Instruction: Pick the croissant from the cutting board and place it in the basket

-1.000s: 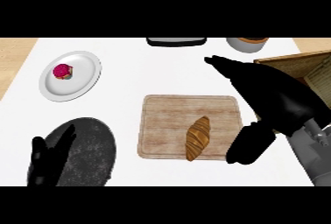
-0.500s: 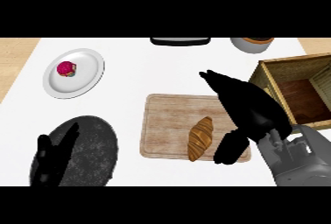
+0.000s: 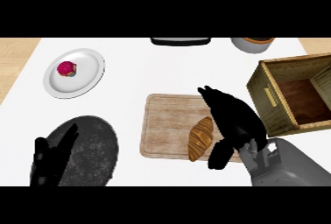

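The counter is a white, smooth top with a light wooden floor or edge showing at the far left and far right corners. In the middle lies a pale wooden cutting board (image 3: 169, 127) with rounded corners and visible grain. The croissant (image 3: 202, 138) lies on the right part of this board, long and a little curved, golden brown with darker ridges across it.

The right hand (image 3: 234, 119) is above the right edge of the board, just beside the croissant, with the fingers stretched toward the far side and the thumb pointing to the near side. The fingers look straight, not curled, so the hand is released and holds nothing yet.

I judge the croissant is very light, soft and flaky, so it can crush or break if it is squeezed at the thin ends. The thick middle seems the better place to take it, with fingers on one long side and the thumb on the other.

The basket (image 3: 276, 99) stands to the right, a square woven box of yellowish straw with a dark brown bottom. At the far left a white round plate (image 3: 85, 73) carries a small red piece of food. At the near left a dark grey, speckled round plate (image 3: 90, 148) lies, and the left hand (image 3: 49, 162) rests over it, fingers relaxed.
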Controlling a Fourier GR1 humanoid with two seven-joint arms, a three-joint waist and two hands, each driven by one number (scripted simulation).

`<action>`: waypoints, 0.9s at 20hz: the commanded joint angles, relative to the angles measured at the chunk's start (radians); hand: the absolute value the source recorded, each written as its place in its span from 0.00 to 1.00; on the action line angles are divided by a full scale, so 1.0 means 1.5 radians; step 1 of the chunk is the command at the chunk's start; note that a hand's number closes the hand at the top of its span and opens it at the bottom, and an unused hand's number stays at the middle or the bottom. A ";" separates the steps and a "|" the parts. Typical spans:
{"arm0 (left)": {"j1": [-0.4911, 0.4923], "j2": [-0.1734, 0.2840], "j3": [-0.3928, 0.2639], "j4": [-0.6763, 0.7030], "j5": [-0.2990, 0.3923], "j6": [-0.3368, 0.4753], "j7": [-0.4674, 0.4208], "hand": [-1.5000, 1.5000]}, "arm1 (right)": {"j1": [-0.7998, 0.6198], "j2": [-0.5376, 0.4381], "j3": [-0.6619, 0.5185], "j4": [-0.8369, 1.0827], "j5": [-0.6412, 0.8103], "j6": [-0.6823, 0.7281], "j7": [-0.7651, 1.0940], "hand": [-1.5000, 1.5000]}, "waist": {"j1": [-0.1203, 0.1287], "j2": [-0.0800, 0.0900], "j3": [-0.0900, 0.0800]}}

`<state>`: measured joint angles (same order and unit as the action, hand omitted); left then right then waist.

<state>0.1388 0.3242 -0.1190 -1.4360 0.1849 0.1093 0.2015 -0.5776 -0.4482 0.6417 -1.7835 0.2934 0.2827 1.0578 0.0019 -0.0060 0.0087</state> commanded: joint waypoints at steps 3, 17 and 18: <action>-0.001 -0.037 -0.026 0.009 -0.033 0.027 0.037 0.50 | 0.027 0.044 -0.006 0.064 0.077 -0.016 0.006 0.00 | 0.001 0.004 -0.006; -0.015 -0.038 0.029 0.101 -0.025 -0.048 -0.028 0.50 | 0.093 0.135 -0.029 0.136 0.199 -0.028 -0.105 0.00 | 0.001 0.005 -0.006; -0.030 -0.046 0.020 0.059 -0.040 -0.018 0.031 0.50 | 0.090 0.129 -0.046 0.165 0.209 -0.036 -0.138 0.00 | 0.001 0.005 -0.006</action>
<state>0.1233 0.2815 -0.0890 -1.4181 0.1354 0.0843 0.2246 -0.4337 -0.2843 0.6050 -1.6125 0.5701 0.2449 0.9160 0.0049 -0.0059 0.0114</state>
